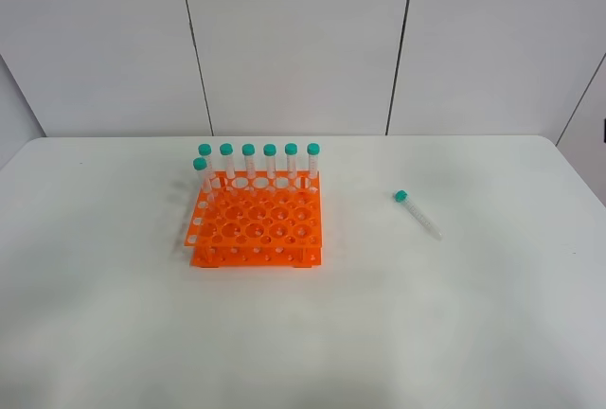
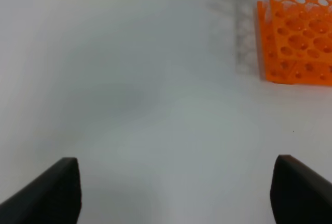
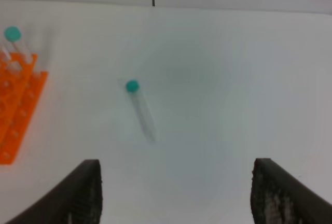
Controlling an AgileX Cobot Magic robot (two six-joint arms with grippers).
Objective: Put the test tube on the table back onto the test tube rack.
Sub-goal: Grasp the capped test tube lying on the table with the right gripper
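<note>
Tube (image 1: 418, 214): lying flat, well right of rack (image 1: 254, 224)
Left gripper (image 2: 176, 182): wide open, empty
Right gripper (image 3: 175, 182): wide open, empty

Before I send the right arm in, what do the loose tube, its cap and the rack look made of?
The test tube: clear, probably plastic, though glass can't be ruled out; the white table shows through it. Its cap: opaque teal, likely plastic. The test tube rack: bright orange, opaque, with thin perforated tiers, so apparently moulded plastic.
</note>
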